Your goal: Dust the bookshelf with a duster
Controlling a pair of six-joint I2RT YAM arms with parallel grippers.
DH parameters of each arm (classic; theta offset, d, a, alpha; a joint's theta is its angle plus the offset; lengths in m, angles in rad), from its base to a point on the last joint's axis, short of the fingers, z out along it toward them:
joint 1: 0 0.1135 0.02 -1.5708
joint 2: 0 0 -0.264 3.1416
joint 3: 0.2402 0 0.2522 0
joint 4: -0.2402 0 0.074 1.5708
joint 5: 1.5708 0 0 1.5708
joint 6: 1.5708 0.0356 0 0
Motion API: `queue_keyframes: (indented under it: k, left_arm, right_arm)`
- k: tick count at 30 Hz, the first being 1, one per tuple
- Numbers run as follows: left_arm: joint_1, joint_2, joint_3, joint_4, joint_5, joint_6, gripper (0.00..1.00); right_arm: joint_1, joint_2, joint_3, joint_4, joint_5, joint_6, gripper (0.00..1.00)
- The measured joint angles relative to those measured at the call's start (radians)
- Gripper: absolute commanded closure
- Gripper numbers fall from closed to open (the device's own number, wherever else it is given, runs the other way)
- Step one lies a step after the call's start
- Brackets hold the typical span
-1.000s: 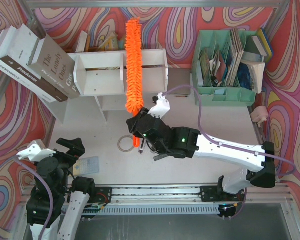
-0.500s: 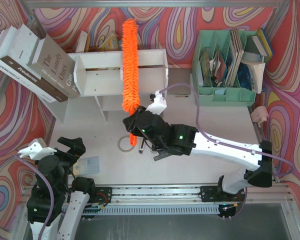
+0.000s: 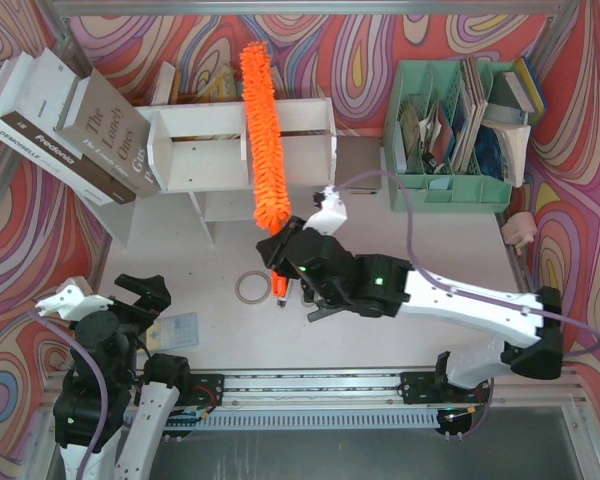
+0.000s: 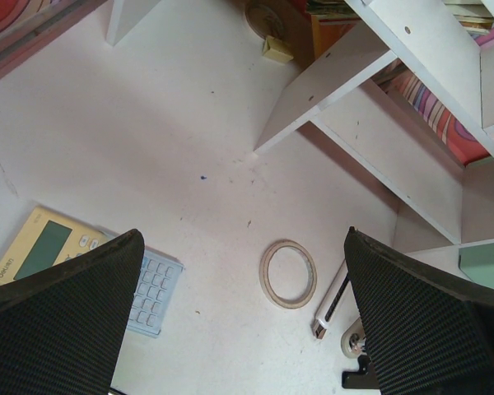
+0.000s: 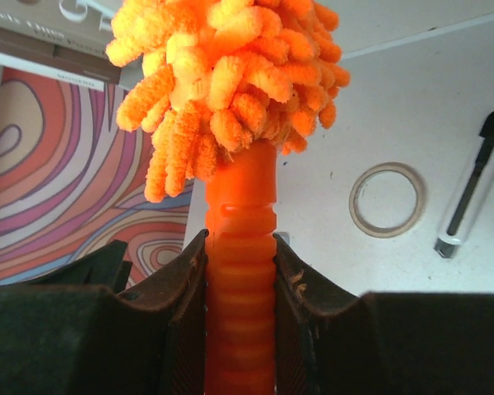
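The right gripper [image 5: 240,271] was clamped on the handle of the orange duster [image 3: 265,140], whose fluffy head reached toward 12 o'clock over the white bookshelf [image 3: 195,150], near its central divider. The left gripper [image 3: 140,298] sat at 7 o'clock, its jaws wide apart.

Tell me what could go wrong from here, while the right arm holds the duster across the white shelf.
1. The right tool grips only the short handle of the long duster; pressing down may twist it in the grip.
2. A hard sweep could push the small bookshelf, which looks light.
3. A sweep far left might knock the books leaning at its end.
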Motion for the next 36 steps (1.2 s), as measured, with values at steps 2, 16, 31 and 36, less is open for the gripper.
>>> queue_keyframes:
  k: [2,16,31,36]
  left_arm:
    - [0.0,0.0,0.0,0.0,0.0,0.0,0.02]
    - [0.0,0.0,0.0,0.0,0.0,0.0,0.02]
    - [0.0,0.0,0.0,0.0,0.0,0.0,0.02]
    - [0.0,0.0,0.0,0.0,0.0,0.0,0.02]
  right_arm:
    - [0.002,-0.057,-0.021,-0.025,0.031,0.01,1.0]
    - [-0.004,-0.258,-0.079,-0.177,0.253,0.036,1.0]
    - [-0.074,-0.205,-0.056,-0.116,0.125,-0.075,1.0]
    - [-0.097,-0.222,-0.085,-0.167,0.131,-0.026,1.0]
